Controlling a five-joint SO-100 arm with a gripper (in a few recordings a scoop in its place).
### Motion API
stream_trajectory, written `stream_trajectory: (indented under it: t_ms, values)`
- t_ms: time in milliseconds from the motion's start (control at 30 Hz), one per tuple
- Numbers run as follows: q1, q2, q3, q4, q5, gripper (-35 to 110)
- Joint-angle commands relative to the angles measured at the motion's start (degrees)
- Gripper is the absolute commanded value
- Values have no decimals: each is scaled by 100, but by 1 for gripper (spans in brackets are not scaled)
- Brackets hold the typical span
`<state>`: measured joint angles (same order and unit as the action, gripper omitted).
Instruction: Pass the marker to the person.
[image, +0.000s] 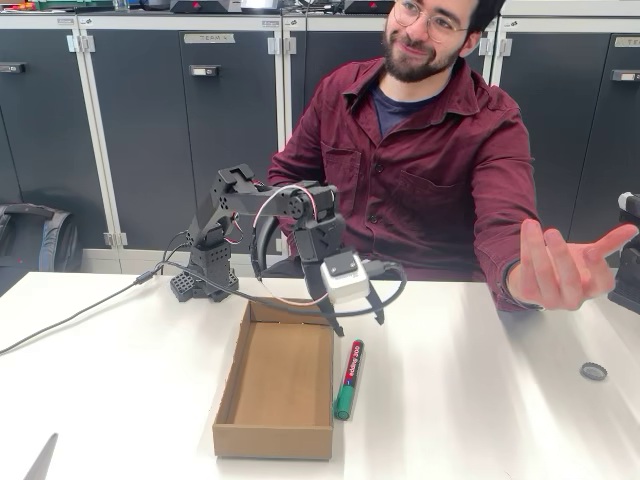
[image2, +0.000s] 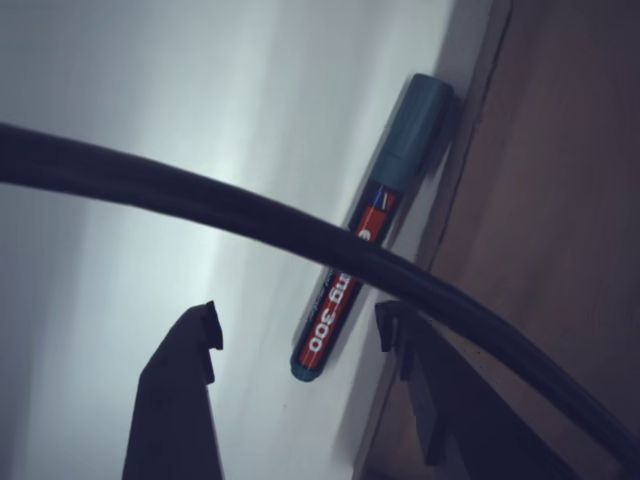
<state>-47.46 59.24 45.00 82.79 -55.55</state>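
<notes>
Just right of the cardboard box, the marker lies on the counter, long axis near-to-far. Directly above its far end hangs the gripper, fingers spread, seemingly straddling it. Far right, the person's hand waits.

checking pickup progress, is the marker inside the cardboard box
No, in the fixed view the marker lies on the table just outside the right wall of the cardboard box.
</notes>
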Motion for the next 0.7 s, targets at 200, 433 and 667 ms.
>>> stream_trajectory:
  t_ms: [200,433,667]
  values:
    - [-88,-132,316,-431,360,34]
    - [-141,-176,396,-501,1046,34]
    - [-18,-114,826,-712,1485,35]
